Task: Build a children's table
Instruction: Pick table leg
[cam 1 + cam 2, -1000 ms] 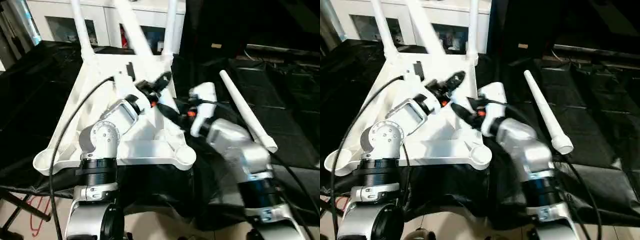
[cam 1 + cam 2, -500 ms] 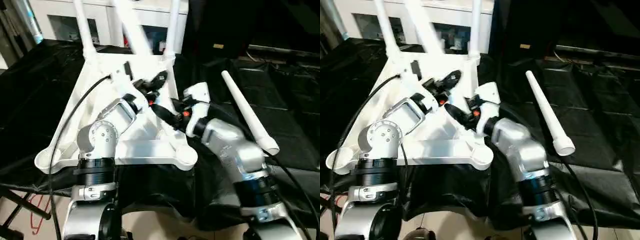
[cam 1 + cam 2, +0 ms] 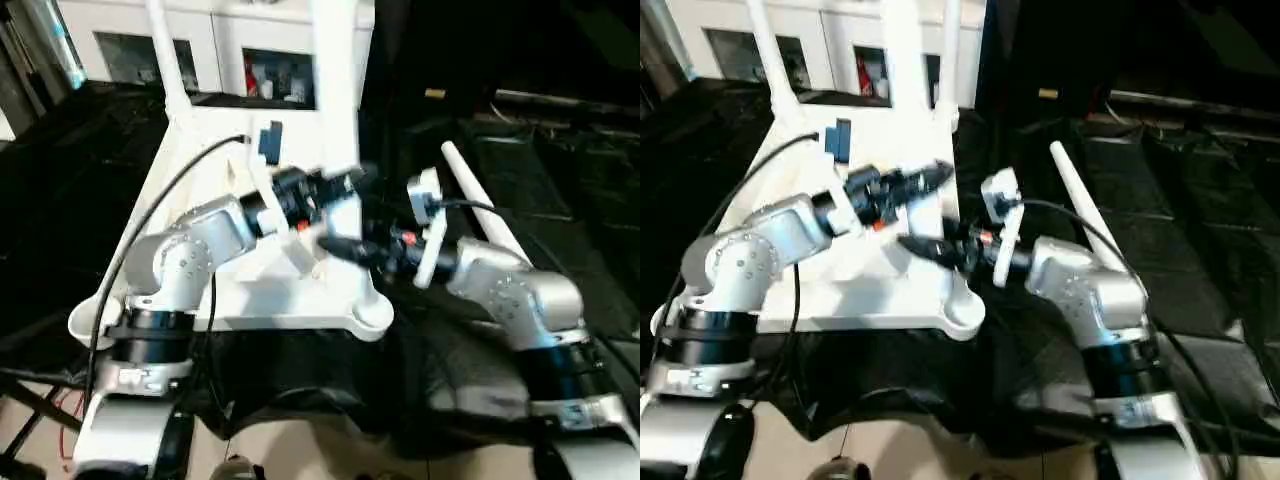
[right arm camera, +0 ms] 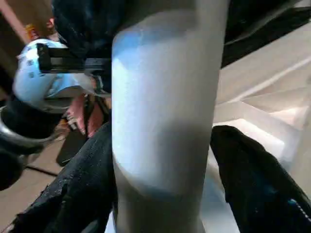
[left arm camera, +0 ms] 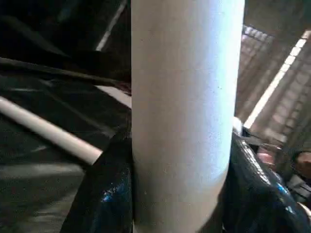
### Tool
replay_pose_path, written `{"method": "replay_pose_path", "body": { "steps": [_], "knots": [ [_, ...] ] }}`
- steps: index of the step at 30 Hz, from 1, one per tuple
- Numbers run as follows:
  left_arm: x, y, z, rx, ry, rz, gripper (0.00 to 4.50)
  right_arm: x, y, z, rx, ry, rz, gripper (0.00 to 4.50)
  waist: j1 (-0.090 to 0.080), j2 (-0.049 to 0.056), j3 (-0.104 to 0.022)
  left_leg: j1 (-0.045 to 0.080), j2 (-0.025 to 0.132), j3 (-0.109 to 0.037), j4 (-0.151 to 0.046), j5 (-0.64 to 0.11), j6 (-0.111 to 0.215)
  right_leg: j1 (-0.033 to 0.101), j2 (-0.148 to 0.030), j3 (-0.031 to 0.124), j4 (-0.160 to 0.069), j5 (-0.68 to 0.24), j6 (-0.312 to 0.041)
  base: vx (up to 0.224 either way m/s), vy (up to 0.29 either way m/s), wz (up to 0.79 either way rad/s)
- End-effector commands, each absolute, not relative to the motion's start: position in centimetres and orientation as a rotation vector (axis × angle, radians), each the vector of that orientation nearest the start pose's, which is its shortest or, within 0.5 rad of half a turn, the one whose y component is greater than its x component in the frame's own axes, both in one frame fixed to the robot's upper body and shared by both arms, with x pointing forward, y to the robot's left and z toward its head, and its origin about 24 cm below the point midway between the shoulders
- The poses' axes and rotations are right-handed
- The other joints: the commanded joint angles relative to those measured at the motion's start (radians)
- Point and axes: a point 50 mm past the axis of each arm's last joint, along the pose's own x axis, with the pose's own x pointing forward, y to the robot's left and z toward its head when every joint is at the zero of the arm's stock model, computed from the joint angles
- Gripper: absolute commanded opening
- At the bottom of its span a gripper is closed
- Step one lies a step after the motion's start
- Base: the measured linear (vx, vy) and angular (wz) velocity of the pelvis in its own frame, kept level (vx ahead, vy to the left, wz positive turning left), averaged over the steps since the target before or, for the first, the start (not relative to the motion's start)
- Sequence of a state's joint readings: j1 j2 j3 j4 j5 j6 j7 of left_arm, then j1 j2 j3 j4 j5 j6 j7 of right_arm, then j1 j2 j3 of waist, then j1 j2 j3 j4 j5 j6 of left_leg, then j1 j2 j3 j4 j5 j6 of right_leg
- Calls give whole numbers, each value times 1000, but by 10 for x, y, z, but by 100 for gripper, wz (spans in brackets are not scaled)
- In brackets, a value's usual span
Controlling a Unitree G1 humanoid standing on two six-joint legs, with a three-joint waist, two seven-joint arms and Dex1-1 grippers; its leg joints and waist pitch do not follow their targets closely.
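The white tabletop [image 3: 250, 305] lies underside up on black cloth. Two legs [image 3: 765, 50] [image 3: 950, 50] stand in its far corners. A third leg [image 3: 335, 90] stands nearly upright over the near right part of the tabletop. My left gripper [image 3: 350, 180] is shut on it, its black fingers [image 5: 107, 194] pressed to both sides of the tube [image 5: 184, 121]. Lower on the same leg [image 4: 160, 121], my right gripper [image 3: 335, 248] is open, with fingers [image 4: 243, 184] flanking it. Another leg [image 3: 1070, 185] lies loose on the cloth to the right, partly behind my right arm.
A white cabinet [image 3: 220, 40] with glass doors stands behind the tabletop. Black cloth [image 3: 560, 180] covers the surface to the right. Cables run along both forearms. The floor shows below the cloth's near edge.
The held leg has swung from leaning left to nearly upright. My left forearm has turned with it. My right gripper has moved in around the leg's lower part and opened wider.
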State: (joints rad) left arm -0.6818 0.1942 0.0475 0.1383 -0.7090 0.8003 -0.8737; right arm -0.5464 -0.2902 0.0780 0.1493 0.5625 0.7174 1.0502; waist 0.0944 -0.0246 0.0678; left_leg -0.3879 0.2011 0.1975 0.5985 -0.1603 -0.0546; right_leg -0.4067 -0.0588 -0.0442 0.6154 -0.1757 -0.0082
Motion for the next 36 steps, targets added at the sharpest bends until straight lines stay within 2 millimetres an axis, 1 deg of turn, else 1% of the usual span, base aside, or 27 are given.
{"method": "replay_pose_path", "body": {
  "steps": [1,2,5,6,7,9,14,15,16,17,18,19,20,21,22,23,24,25,26,28,29,31,33,34,36],
  "knots": [
    [309,77,190,-479,48,-1435,193,304,-110,120,315,299,1322,274,5,-3,-80,23,26,-15,-61,-146,6,53,-72,38,-64,-164,-197,0,0,0],
    [309,76,190,-483,42,-1442,193,304,-109,120,319,305,1336,269,4,-4,-79,23,26,-15,-61,-153,4,53,-72,39,-65,-173,-195,0,0,0],
    [311,77,191,-499,19,-1436,193,303,-109,120,321,314,1353,233,5,-3,-80,24,27,-16,-61,-157,-1,53,-72,38,-66,-184,-195,0,0,0],
    [312,77,191,-498,19,-1438,193,303,-109,120,320,316,1355,233,6,-3,-80,25,27,-16,-61,-157,-1,52,-72,38,-66,-183,-194,0,0,0],
    [312,78,192,-502,14,-1438,193,304,-110,117,302,327,1340,224,6,-1,-80,24,27,-16,-61,-156,-2,53,-72,38,-65,-182,-193,0,0,0],
    [312,79,192,-502,12,-1436,193,304,-110,116,295,330,1333,202,7,-1,-81,25,27,-16,-60,-158,-5,52,-72,38,-65,-181,-194,0,0,0],
    [314,81,193,-498,1,-1418,193,309,-110,115,278,310,1274,191,8,-1,-82,24,26,-16,-60,-157,-5,52,-72,38,-65,-174,-197,0,0,0],
    [318,81,190,-477,12,-1380,193,313,-109,116,268,284,1225,191,9,1,-82,24,26,-16,-60,-157,-6,51,-72,38,-64,-174,-196,0,0,0],
    [322,82,189,-479,11,-1332,228,315,-109,117,268,273,1204,191,8,1,-81,24,26,-16,-60,-157,-6,50,-72,38,-65,-177,-195,0,0,0],
    [325,82,188,-481,11,-1300,249,316,-108,117,268,267,1190,191,6,3,-81,25,27,-16,-61,-161,-12,48,-70,38,-66,-178,-193,0,0,0],
    [332,83,187,-494,12,-1222,263,319,-106,118,262,245,1150,191,7,2,-82,26,26,-18,-61,-166,-22,51,-72,37,-64,-184,-192,0,0,0],
    [335,84,186,-493,9,-1183,272,322,-105,119,261,232,1120,191,7,3,-80,25,27,-16,-61,-167,-25,48,-72,38,-67,-187,-190,0,0,0],
    [338,85,184,-464,3,-1135,272,324,-103,120,259,218,1091,191,6,4,-81,28,26,-19,-62,-180,-33,50,-73,37,-70,-207,-186,0,0,0],
    [341,85,182,-439,5,-1082,298,326,-101,121,252,203,1064,191,7,1,-82,27,27,-19,-62,-179,-34,52,-74,38,-68,-201,-180,0,0,0],
    [345,85,180,-426,11,-1032,307,328,-99,122,246,192,1042,191,6,3,-83,26,28,-19,-63,-167,-34,51,-73,38,-65,-179,-178,0,0,0],
    [350,86,178,-427,27,-952,310,329,-97,122,235,183,1014,191,5,3,-84,27,25,-17,-61,-161,-34,50,-69,38,-65,-160,-176,0,0,0],
    [357,89,175,-451,47,-858,315,331,-94,122,216,171,977,191,7,3,-85,27,25,-18,-61,-158,-31,53,-70,38,-63,-152,-177,0,0,0],
    [362,91,173,-483,59,-776,326,334,-91,122,214,168,941,191,5,2,-85,24,26,-17,-60,-155,-34,53,-70,39,-61,-139,-180,0,0,0],
    [366,93,172,-506,67,-719,334,335,-89,122,213,166,915,191,6,1,-85,26,23,-18,-61,-159,-32,54,-70,37,-63,-143,-180,0,0,0],
    [370,94,169,-543,81,-650,338,337,-82,124,208,152,883,191,6,1,-85,24,23,-18,-60,-151,-28,55,-72,38,-63,-139,-180,0,0,0],
    [370,92,168,-563,88,-623,338,339,-76,125,209,142,865,191,3,-1,-85,21,22,-18,-60,-145,-23,56,-71,37,-61,-122,-186,0,0,0],
    [370,89,168,-566,89,-617,338,340,-73,126,206,137,851,191,0,1,-86,22,23,-18,-60,-145,-18,55,-71,37,-62,-125,-189,0,0,0],
    [370,83,169,-570,83,-617,338,343,-65,128,201,128,822,191,-2,2,-85,22,24,-18,-60,-144,-16,54,-70,37,-62,-120,-189,0,0,0],
    [370,81,169,-578,83,-610,338,344,-63,129,203,126,815,191,-2,2,-84,24,25,-18,-61,-153,-16,53,-70,37,-62,-125,-189,0,0,0],
    [371,80,170,-592,83,-577,310,345,-59,130,202,122,801,191,-3,2,-84,24,25,-18,-61,-159,-19,53,-72,38,-63,-128,-187,0,0,0]
  ]
}}
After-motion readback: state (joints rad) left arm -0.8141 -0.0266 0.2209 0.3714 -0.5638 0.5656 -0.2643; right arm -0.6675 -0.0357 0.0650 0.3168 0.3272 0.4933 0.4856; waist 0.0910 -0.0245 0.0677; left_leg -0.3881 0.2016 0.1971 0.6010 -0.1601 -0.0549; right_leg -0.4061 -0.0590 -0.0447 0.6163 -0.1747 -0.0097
